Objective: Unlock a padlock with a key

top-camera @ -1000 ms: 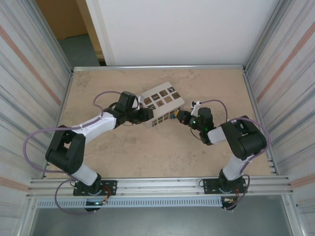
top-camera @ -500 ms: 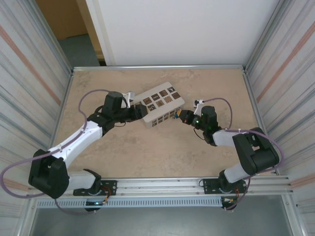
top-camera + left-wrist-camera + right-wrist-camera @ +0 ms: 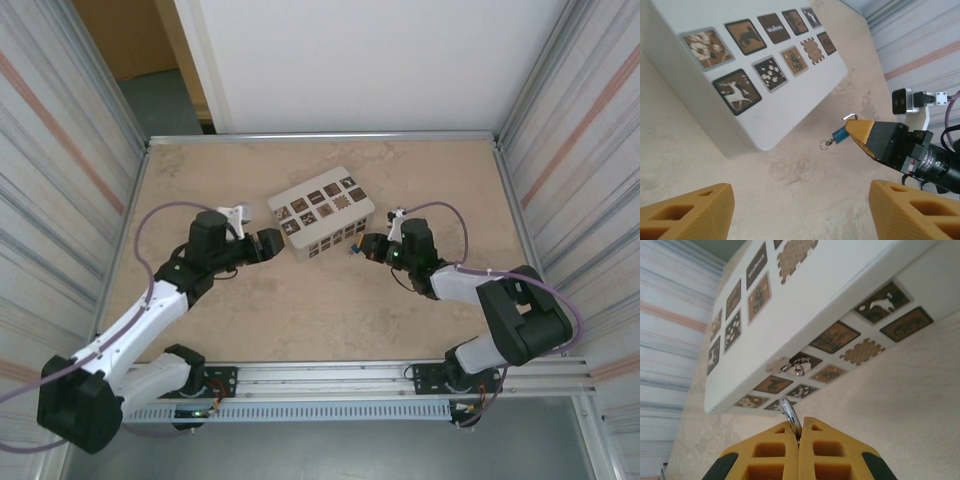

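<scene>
Pinching the thin silvery shackle [image 3: 788, 412] between its closed yellow fingers [image 3: 775, 450], the right gripper [image 3: 799, 436] had the padlock [image 3: 841, 134] clamped at its very tip. The small blue body stuck out beyond the fingertips toward the white box [image 3: 790, 117]. Seen from the left wrist, the padlock sat near the lower edge of the box but apart from it, with a strip of the table [image 3: 330, 310] showing between the two. A tiny silvery ring [image 3: 825, 145] hung at the far end of the blue body; whether it belonged to a key could not be told, nor whether the padlock touched the table. The box lay at an angle near the middle of the table, with dark square tiles [image 3: 735, 91] set into its top and along its side. A small silvery metal piece [image 3: 796, 367] sat on that side, too blurred to identify. The left gripper [image 3: 800, 200] hovered on the opposite side of the box, near its corner without touching it. Its two yellow fingers [image 3: 695, 215] stood wide apart with nothing but bare table between them. In the top view the arms reached in from either side, their grippers flanking the box's near side.
</scene>
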Motion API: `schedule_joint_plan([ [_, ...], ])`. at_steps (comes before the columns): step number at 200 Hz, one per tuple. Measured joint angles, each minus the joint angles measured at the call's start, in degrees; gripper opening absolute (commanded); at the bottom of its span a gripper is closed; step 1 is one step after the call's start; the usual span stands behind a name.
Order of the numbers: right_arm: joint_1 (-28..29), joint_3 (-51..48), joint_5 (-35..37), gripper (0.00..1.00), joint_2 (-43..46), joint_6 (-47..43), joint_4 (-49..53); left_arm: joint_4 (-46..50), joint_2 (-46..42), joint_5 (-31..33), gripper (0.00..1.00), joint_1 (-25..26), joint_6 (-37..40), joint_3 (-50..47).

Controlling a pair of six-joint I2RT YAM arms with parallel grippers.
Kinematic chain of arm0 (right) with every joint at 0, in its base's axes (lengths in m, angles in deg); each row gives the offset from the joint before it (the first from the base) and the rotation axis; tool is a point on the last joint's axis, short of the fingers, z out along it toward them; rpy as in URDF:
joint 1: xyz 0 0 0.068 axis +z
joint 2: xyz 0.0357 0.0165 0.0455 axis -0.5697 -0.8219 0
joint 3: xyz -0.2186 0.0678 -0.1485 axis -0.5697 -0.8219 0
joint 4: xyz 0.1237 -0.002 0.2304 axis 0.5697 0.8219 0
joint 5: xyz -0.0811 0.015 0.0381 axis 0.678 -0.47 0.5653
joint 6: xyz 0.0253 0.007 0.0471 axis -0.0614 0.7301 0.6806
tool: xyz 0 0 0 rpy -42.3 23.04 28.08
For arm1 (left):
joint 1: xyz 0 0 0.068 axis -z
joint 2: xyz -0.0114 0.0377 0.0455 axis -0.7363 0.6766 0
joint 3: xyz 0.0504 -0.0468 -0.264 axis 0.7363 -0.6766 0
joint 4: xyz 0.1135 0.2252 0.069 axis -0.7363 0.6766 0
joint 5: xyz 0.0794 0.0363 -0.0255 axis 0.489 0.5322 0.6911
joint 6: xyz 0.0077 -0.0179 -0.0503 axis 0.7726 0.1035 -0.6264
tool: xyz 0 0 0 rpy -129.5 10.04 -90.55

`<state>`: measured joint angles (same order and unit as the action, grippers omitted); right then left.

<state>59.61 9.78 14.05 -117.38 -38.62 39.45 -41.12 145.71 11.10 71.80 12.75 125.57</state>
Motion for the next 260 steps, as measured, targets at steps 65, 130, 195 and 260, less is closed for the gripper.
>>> schedule_joint_plan([
  [65,1.79,2.38,2.84,0.0,6.1,-3.28,12.39,4.11,-15.39,6.4,0.94,-5.11,1.95,-7.52],
  [130,2.16,6.45,4.13,0.0,13.25,-7.5,28.72,14.91,-27.06,7.58,0.99,-10.21,5.27,-6.82],
  [195,2.16,9.2,2.6,0.0,18.32,-10.6,43.41,22.69,-20.98,-0.83,0.99,-10.19,19.74,8.02],
  [260,2.54,10.91,-0.72,0.0,22.03,-13.84,55.65,19.63,-17.42,-9.33,0.99,-10.19,33.24,2.64],
])
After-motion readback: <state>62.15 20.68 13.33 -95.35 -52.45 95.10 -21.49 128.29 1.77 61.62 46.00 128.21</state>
